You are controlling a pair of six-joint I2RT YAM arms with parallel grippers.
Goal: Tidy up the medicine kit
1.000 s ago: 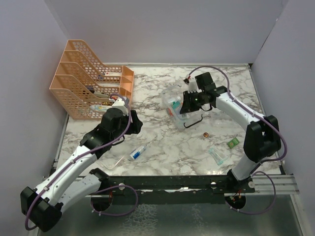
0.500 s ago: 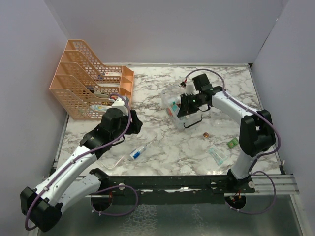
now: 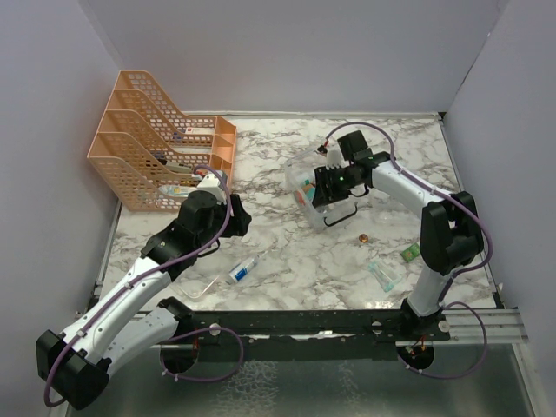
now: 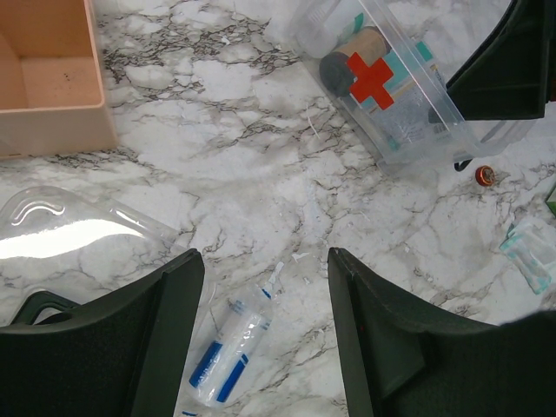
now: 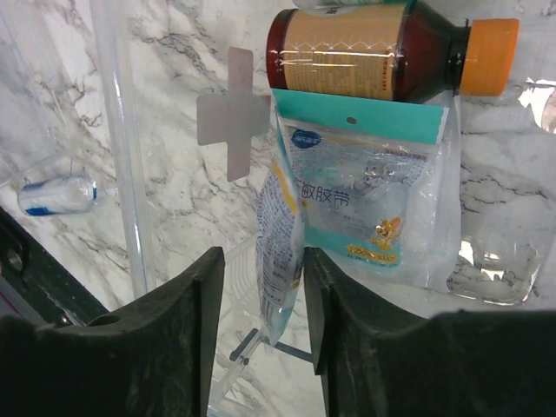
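Note:
The clear medicine box (image 3: 298, 193) lies open at mid-table; it also shows in the left wrist view (image 4: 408, 113). My right gripper (image 3: 321, 186) is inside it. In the right wrist view its jaws (image 5: 261, 278) are apart around a thin printed packet (image 5: 280, 243) that stands on edge against the right finger, with a gap on the left. A brown bottle (image 5: 373, 52) and a teal plaster pack (image 5: 373, 191) lie in the box. My left gripper (image 3: 238, 221) is open and empty (image 4: 261, 261) above a wrapped syringe (image 4: 228, 349), which also shows in the top view (image 3: 246, 268).
An orange file rack (image 3: 156, 148) stands at the back left. A clear lid (image 4: 69, 230) lies near it. A small copper item (image 3: 364, 237), a green packet (image 3: 411, 253) and a clear packet (image 3: 385, 273) lie at the front right.
My right gripper has moved a little further down into the clear box. The left arm has not moved.

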